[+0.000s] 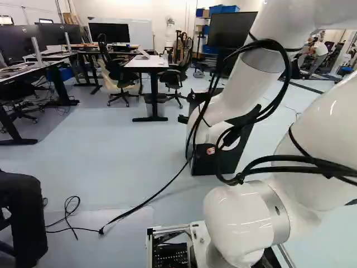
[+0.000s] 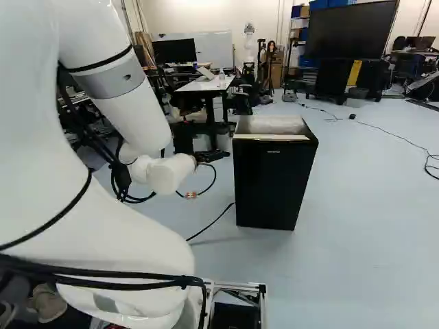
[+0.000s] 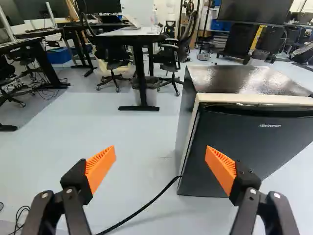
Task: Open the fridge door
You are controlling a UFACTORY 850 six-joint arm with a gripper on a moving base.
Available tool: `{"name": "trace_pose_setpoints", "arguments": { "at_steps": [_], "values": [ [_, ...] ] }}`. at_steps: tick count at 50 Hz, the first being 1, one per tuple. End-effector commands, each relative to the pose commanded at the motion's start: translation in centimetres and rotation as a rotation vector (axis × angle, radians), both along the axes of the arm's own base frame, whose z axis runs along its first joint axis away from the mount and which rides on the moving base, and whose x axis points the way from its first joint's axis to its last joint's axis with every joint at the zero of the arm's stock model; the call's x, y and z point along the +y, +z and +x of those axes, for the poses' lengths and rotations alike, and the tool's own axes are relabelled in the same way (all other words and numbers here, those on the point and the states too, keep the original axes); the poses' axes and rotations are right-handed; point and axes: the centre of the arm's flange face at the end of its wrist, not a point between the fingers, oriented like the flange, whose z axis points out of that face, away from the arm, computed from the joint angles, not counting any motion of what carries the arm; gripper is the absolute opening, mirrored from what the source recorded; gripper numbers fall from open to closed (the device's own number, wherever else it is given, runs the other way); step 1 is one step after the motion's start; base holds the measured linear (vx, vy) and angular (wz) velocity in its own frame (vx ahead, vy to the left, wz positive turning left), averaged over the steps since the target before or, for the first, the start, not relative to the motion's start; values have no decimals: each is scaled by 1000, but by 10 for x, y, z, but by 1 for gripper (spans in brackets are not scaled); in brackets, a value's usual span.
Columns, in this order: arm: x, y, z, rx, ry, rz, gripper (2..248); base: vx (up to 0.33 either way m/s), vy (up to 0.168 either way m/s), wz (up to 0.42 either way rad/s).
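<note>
To find the fridge, look ahead of the arm, out on the pale floor, nearer than the white-topped desk and well in from the far wall. Stands upright, with floor reaching widely past its right side in the right base view. In the wrist view, see more floor between the fridge and the darker patch by the desks, with a black cord crossing toward a lower corner of the fridge. In the right base view, find the gripper near the upper left edge of the fridge; cannot tell about contact.

In the left base view, see the fridge largely hidden behind the arm. In the right base view, get nearly the whole front and, farther right on the floor, another cord. In the wrist view, catch top, side and slanting front together, plus the gripper with orange pads spread wide apart, and floor between them.

Looks black and boxy, with a glossy top speckled by glare and a cream strip along the upper front and down beside the door. Below the strip, has a dark curved hollow, then small pale lettering. Appears closed, flat against the front.
</note>
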Motion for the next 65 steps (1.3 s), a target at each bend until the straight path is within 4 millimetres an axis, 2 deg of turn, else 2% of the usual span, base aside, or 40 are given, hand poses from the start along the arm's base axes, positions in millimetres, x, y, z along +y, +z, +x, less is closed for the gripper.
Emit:
{"name": "trace_pose_setpoints", "arguments": {
  "at_steps": [34,65],
  "values": [
    [22,1,44,8,-59,51,247,0,0,0],
    [34,-27,79,55,-193,97,247,0,0,0]
  ]
}}
